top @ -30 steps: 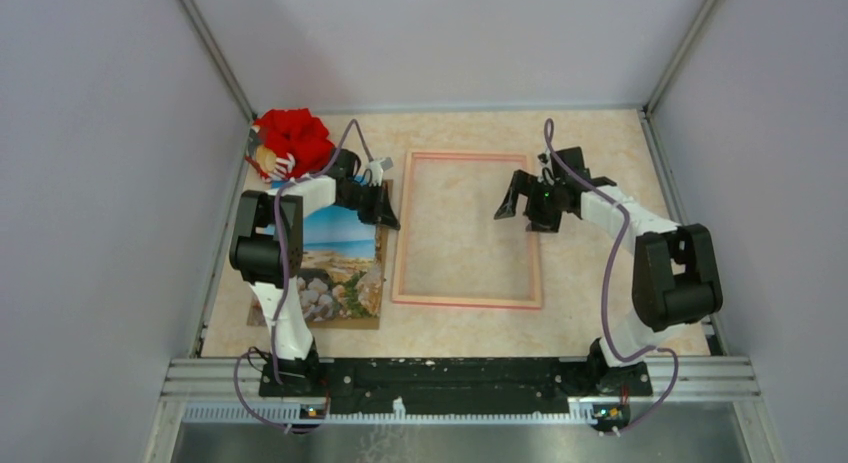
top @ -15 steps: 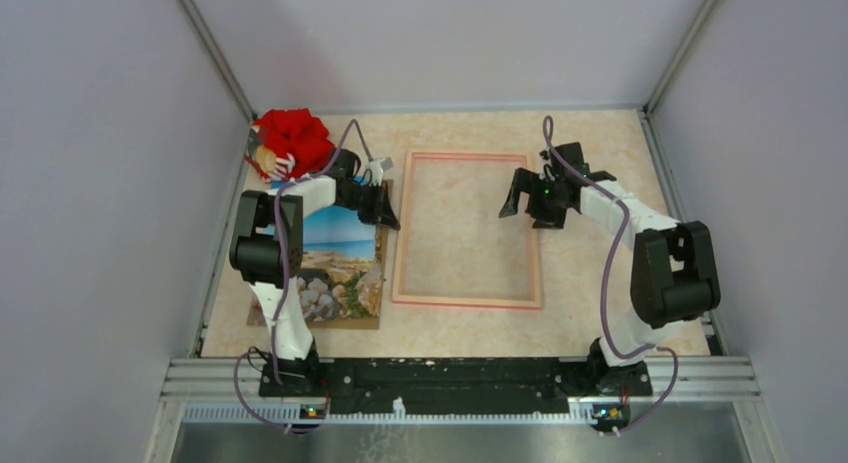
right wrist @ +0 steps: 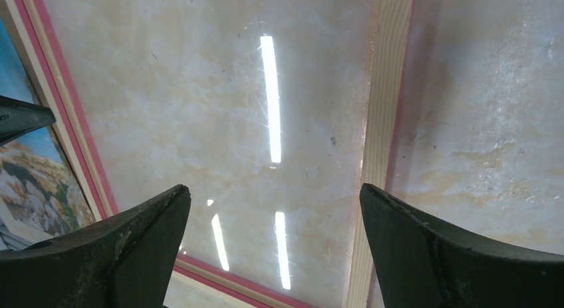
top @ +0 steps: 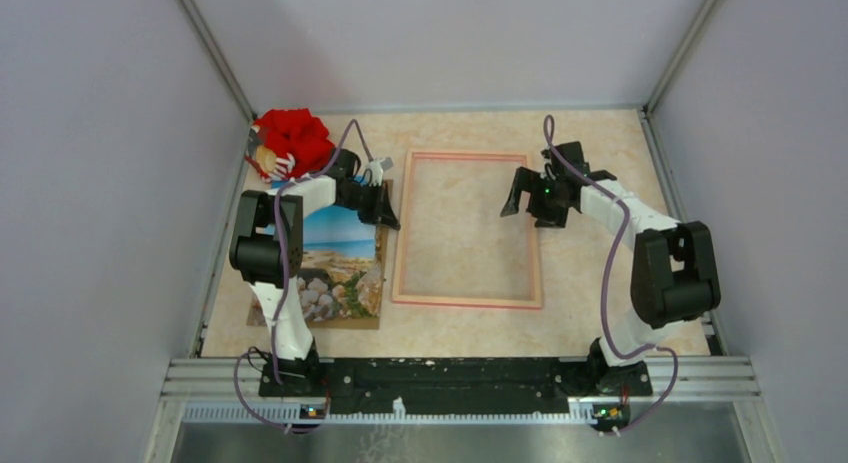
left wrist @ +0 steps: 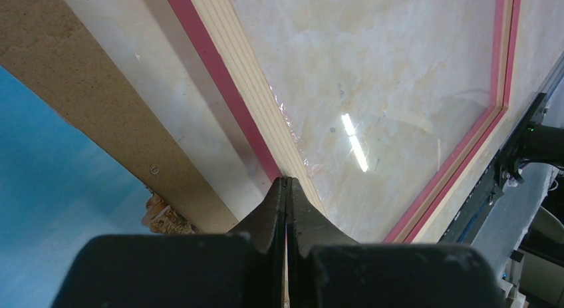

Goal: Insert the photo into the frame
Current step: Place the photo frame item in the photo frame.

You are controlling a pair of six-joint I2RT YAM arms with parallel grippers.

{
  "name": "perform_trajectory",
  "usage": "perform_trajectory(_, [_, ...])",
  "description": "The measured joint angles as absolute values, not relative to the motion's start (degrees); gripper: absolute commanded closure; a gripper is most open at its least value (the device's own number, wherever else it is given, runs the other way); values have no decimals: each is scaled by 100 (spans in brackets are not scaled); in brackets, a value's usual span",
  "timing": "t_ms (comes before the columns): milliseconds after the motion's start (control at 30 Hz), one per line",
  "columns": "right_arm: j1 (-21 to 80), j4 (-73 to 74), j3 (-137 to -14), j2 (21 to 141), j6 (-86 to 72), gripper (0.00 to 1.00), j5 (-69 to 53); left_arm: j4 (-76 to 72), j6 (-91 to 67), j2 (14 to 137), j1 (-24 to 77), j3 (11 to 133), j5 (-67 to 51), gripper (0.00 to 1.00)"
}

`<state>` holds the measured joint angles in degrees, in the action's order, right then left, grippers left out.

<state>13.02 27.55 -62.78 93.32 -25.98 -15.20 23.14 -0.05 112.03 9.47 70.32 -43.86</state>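
While poising the left gripper (left wrist: 286, 185), pinched shut on nothing, at the left rail of the frame (top: 467, 303), holds the right gripper (right wrist: 273, 191) open above the right rail.
Risks shoving the frame askew with closed tips, or lifting backing with print; finds the photo (top: 335, 258) face up on the brown backing board (left wrist: 86, 108) just left of the frame, and only a clear pane (left wrist: 372, 88) inside the frame.

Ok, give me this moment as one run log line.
photo: on backing board, outside frame | frame: empty | left tool: shut, by frame's left rail | right tool: open, over frame's right rail
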Motion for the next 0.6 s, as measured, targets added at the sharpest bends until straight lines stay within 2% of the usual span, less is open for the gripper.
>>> perform_trajectory(267, [1253, 2794, -6267, 9035, -2661, 1, -1194, 2314, 23, 11203, 947, 7028, -4418, 100])
perform_trajectory(600, [871, 2510, -6169, 9048, -2877, 1, -1376, 2235, -36, 11203, 1024, 6893, -4689, 100])
